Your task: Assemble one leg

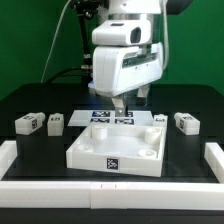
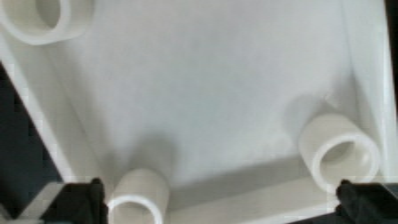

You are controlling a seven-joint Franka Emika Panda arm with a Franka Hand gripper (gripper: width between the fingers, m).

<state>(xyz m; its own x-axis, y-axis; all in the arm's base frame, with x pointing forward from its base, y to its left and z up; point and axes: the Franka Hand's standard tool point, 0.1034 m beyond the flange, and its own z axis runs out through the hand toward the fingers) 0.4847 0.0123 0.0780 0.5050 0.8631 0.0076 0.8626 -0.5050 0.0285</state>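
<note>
The matte black tabletop (image 1: 40,105), edged by white rails (image 1: 15,150), carries a smooth white square tray (image 1: 90,150) with raised walls and round hollow sockets (image 2: 338,150) at its corners, lying directly beneath the gripper (image 1: 130,100). The gripper hangs over the tray's far half with its black fingers (image 2: 71,200) spread wide apart, the tray's plain floor and round hollow sockets showing between them. The legs (image 1: 27,123), small chunky white blocks with tags, lie on the tabletop past the tray's edges, three well out to both sides of the gripper and one close behind the tray's far right corner.
</note>
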